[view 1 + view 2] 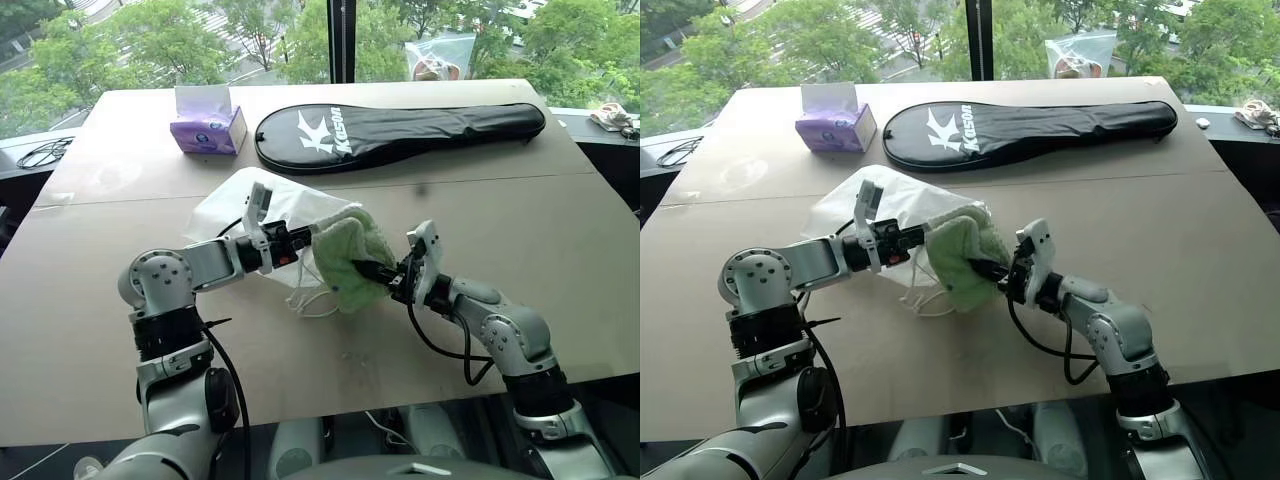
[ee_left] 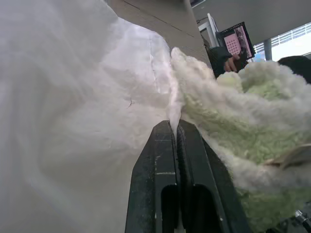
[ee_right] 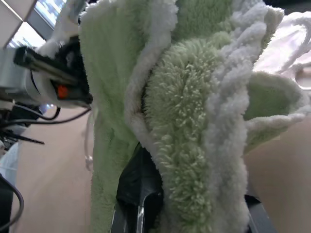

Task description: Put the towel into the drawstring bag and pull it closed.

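Left eye view: the right claw (image 1: 372, 272) clamps the light-green towel (image 1: 345, 258), held at the mouth of the white drawstring bag (image 1: 290, 205). The left claw (image 1: 312, 238) pinches the bag's rim. Beyond the bag lie a black racket cover (image 1: 400, 130) and a tissue box (image 1: 207, 128) on the table (image 1: 560, 230).

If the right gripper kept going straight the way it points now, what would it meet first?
Probably the drawstring bag: the right gripper, shut on the towel, points at its mouth, which the left gripper holds; depth is unclear.

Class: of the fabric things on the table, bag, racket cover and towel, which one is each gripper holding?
The left gripper is shut on the thin white bag at its edge; the right gripper pinches the fluffy green towel. The black racket cover lies untouched behind.
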